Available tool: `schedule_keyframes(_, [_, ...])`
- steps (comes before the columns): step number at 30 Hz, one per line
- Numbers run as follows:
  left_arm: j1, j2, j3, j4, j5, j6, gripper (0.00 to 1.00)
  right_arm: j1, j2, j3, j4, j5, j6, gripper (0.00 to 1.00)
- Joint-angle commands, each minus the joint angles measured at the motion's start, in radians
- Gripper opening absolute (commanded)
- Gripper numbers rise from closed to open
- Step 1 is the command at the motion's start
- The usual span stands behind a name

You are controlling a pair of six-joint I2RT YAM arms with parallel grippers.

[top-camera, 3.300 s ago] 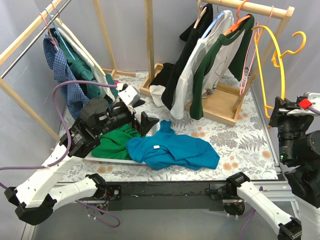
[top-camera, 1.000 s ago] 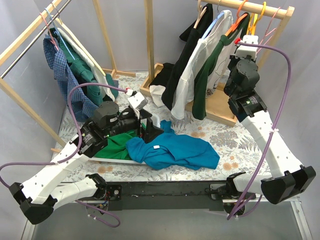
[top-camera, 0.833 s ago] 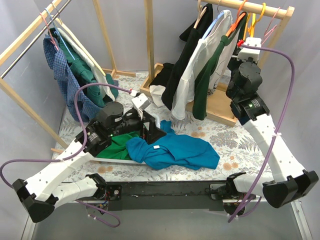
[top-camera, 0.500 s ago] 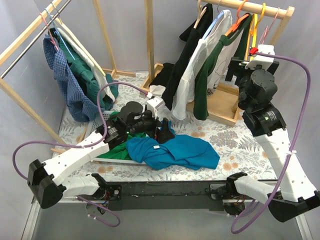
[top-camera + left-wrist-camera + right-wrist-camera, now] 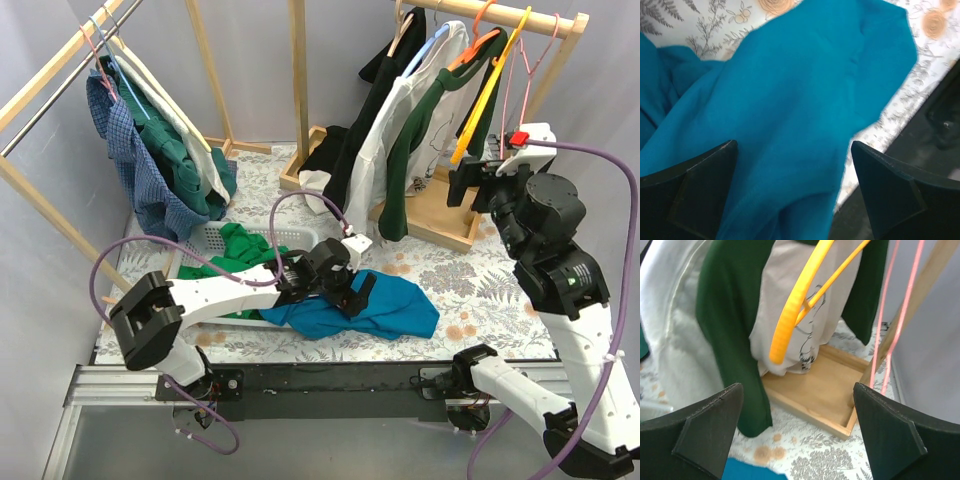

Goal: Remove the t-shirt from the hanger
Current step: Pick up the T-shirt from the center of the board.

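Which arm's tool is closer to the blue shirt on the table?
Left. The left tool hovers open right over the blue shirt; the right tool is up by the yellow hanger.

A table [image 5: 490,285] with a fern-and-flower cover fills the middle of the frame. A blue t-shirt [image 5: 400,305] lies crumpled at lower centre, a white basket [image 5: 207,238] at centre left, and a wooden rack base [image 5: 440,215] at upper right.

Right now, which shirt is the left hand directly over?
The teal-blue cotton t-shirt, lying loose on the floral tablecloth beneath the open left hand. The other loose one, a green garment, is piled in the white plastic basket.
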Motion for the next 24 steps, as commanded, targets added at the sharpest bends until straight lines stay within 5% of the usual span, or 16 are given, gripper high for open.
schedule_keyframes(1, [-0.008, 0.057, 0.044, -0.039, -0.159, -0.017, 0.98, 0.000, -0.052, -0.001, -0.114, -0.149, 0.021, 0.98])
schedule_keyframes(17, [-0.094, 0.359, 0.042, -0.019, -0.242, -0.102, 0.96, 0.000, -0.130, -0.044, -0.214, -0.307, 0.070, 0.98])
schedule_keyframes(22, [-0.103, 0.361, 0.024, -0.018, -0.227, -0.118, 0.43, 0.002, -0.141, -0.033, -0.241, -0.313, 0.077, 0.98])
schedule_keyframes(24, [-0.103, 0.341, 0.027, -0.025, -0.232, -0.121, 0.01, 0.002, -0.145, -0.031, -0.249, -0.312, 0.077, 0.98])
